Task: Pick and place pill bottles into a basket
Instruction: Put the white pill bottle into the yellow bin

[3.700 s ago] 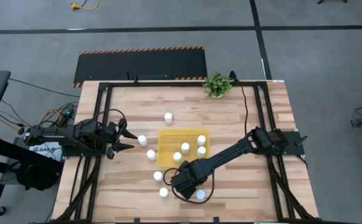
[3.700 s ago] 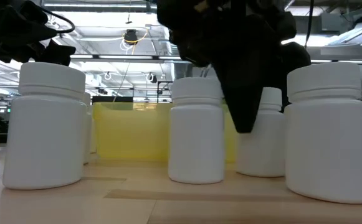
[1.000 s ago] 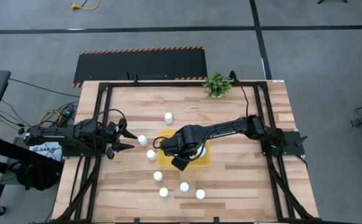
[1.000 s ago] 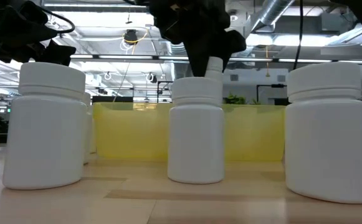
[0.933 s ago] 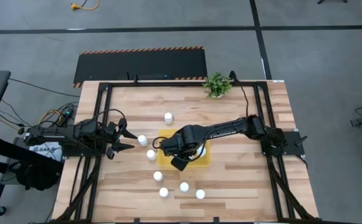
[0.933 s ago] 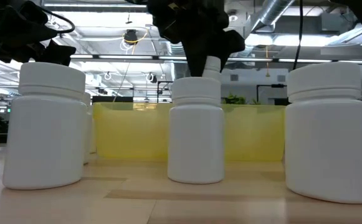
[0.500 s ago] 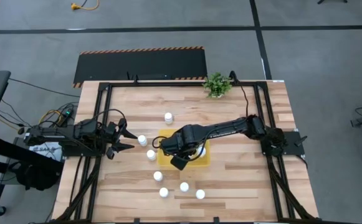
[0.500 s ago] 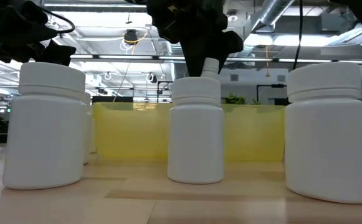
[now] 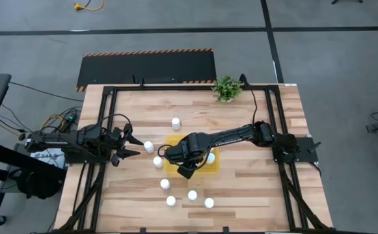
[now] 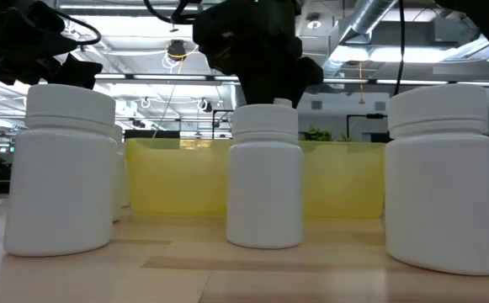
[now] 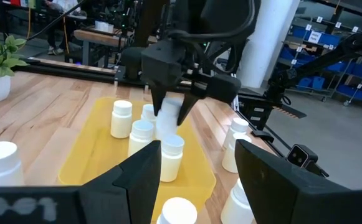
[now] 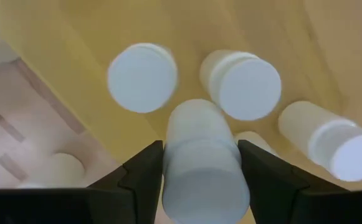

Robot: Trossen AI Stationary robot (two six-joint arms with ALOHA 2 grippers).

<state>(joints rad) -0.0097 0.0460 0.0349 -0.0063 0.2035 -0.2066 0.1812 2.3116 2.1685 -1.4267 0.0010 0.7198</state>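
The right hand point(image 12: 200, 163) has sunk lower over the basket point(image 9: 173, 144), clamped on a bottle point(image 12: 200, 155). Four bottles stand below it. The left hand point(image 9: 131, 144) waits half-open, empty.

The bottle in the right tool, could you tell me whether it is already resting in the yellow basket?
Not yet. The right tool holds the bottle between its fingers above the basket, over bottles already inside.

Dark right claw point(image 9: 183, 158) and arm covered much of the shallow bright-yellow plastic tray point(image 9: 171, 168) from above, small white capped pill bottle point(image 12: 200, 167) between its fingers blurred and cut by the frame edge, tray's lower wall point(image 10: 185, 181) hidden behind foreground bottles
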